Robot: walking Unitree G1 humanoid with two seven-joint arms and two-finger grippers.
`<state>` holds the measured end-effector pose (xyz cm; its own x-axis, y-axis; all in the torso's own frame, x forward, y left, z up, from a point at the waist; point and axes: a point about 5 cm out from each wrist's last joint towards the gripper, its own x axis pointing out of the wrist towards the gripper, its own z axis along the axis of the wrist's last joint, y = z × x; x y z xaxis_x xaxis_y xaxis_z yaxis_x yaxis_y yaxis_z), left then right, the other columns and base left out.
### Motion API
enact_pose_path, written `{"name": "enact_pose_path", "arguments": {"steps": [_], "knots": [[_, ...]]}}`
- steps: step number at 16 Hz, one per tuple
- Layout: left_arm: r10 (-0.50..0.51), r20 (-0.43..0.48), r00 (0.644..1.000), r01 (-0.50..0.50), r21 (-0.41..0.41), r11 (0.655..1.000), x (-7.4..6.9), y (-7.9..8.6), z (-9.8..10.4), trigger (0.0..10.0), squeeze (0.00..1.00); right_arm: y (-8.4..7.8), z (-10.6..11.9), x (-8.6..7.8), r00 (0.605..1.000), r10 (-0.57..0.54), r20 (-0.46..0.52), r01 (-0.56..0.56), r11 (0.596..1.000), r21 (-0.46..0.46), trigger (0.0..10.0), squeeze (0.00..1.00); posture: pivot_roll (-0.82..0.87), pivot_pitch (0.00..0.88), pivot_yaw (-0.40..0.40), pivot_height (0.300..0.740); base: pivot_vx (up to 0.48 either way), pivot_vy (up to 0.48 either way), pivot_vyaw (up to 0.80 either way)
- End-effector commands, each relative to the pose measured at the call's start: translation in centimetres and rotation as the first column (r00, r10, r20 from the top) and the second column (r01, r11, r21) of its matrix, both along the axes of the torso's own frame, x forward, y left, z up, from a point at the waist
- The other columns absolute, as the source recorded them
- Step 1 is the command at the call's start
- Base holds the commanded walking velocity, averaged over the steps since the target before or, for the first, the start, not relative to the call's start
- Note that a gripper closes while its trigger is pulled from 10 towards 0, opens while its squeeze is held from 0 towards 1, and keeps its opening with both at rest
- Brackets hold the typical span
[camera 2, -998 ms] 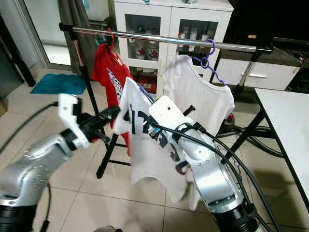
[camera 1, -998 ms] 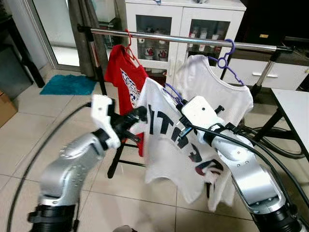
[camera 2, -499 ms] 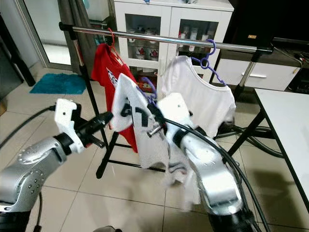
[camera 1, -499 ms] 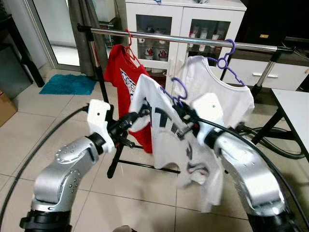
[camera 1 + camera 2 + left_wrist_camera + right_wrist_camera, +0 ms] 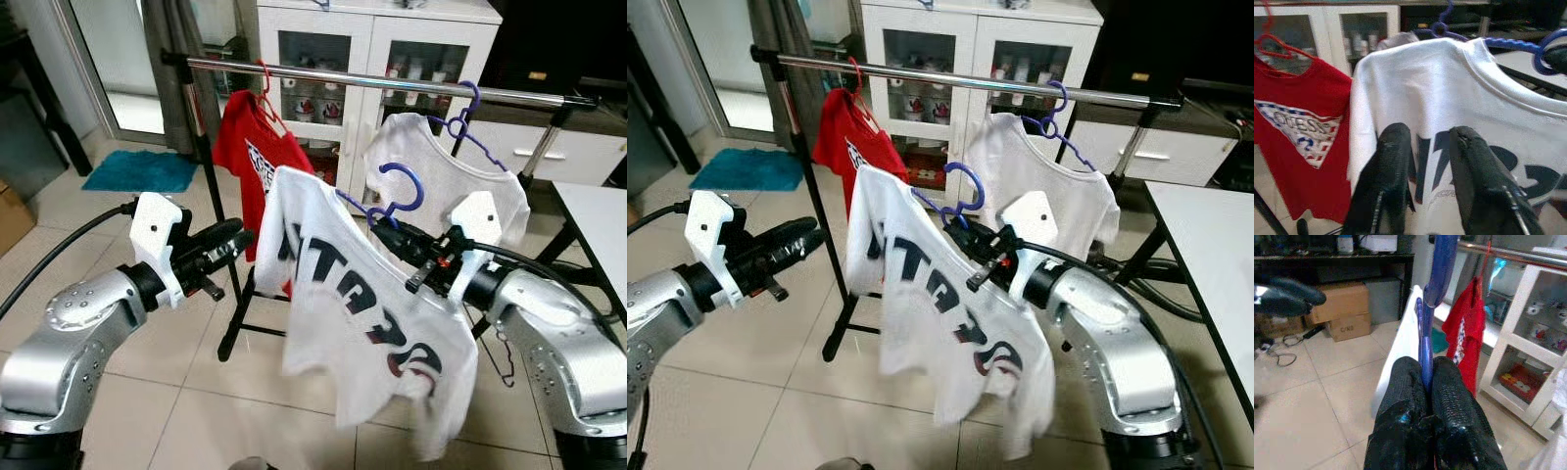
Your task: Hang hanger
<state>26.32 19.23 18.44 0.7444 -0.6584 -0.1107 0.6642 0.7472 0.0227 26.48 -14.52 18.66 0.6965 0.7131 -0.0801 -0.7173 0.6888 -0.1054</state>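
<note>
A white T-shirt with dark lettering hangs on a blue hanger whose hook points up, below and in front of the steel rail. My right gripper is shut on the hanger's neck, and in the right wrist view its fingers squeeze the blue hanger. My left gripper hovers left of the shirt, open and holding nothing. In the left wrist view its fingers point at the shirt's shoulder.
A red shirt on a red hanger and a white shirt on a purple hanger hang on the rail. A white cabinet stands behind, a white table at right, a teal mat and rack legs on the tiled floor.
My left gripper let go of the shirt's shoulder and drew back to the left. My right gripper turned and raised the hanger, so the hook stands upright and the shirt hangs spread out.
</note>
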Motion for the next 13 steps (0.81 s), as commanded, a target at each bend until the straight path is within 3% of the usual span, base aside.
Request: {"name": "enact_pose_path", "arguments": {"steps": [1, 3, 6, 7, 9, 12, 13], "knots": [[-0.038, 0.025, 0.999, 0.037, 0.028, 0.999, -0.1, 0.4, 0.8, 10.0, 1.0, -0.6, 0.7, -0.1, 0.999, 0.043, 0.015, -0.043, 0.999, 0.014, 10.0, 0.0, 0.06, 0.0, -0.005, 0.74, 0.0, 0.0, 0.0], [-0.054, 0.043, 0.998, 0.049, 0.095, 0.994, 0.4, 2.2, 1.6, 10.0, 1.0, -1.0, 1.9, -0.8, 0.983, 0.183, 0.005, -0.183, 0.981, 0.058, 10.0, 0.0, 0.08, 0.0, -0.008, 0.74, 0.0, 0.0, 0.0], [-0.09, 0.064, 0.994, 0.081, 0.133, 0.988, 1.2, 3.9, 2.6, 10.0, 1.0, -1.9, 2.8, -1.1, 0.96, 0.281, 0.002, -0.28, 0.956, 0.083, 10.0, 0.0, 0.06, 0.0, 0.004, 0.74, 0.0, 0.0, 0.0], [-0.154, 0.052, 0.987, 0.148, 0.095, 0.984, 1.2, 4.0, 3.2, 10.0, 1.0, -2.0, 2.7, -1.5, 0.945, 0.327, -0.01, -0.325, 0.942, 0.085, 10.0, 0.0, 0.06, 0.0, 0.007, 0.74, 0.0, 0.0, 0.0], [-0.186, 0.049, 0.981, 0.181, 0.09, 0.979, 1.5, 4.5, 3.6, 10.0, 1.0, -1.6, 2.8, -2.0, 0.921, 0.388, -0.02, -0.385, 0.919, 0.091, 10.0, 0.0, 0.06, 0.0, 0.004, 0.74, 0.0, 0.0, 0.0], [-0.263, -0.012, 0.965, 0.264, 0.045, 0.964, 1.4, 4.6, 3.0, 10.0, 1.0, -1.6, 3.6, -2.5, 0.893, 0.45, -0.02, -0.445, 0.888, 0.114, 10.0, 0.0, 0.05, 0.0, -0.001, 0.74, 0.0, 0.0, 0.0], [-0.272, -0.017, 0.962, 0.273, 0.051, 0.961, 1.7, 4.7, 2.7, 10.0, 0.17, -1.5, 4.0, -2.6, 0.882, 0.472, -0.013, -0.466, 0.875, 0.132, 10.0, 0.0, 0.05, 0.0, -0.004, 0.74, 0.0, 0.0, 0.0]]}}
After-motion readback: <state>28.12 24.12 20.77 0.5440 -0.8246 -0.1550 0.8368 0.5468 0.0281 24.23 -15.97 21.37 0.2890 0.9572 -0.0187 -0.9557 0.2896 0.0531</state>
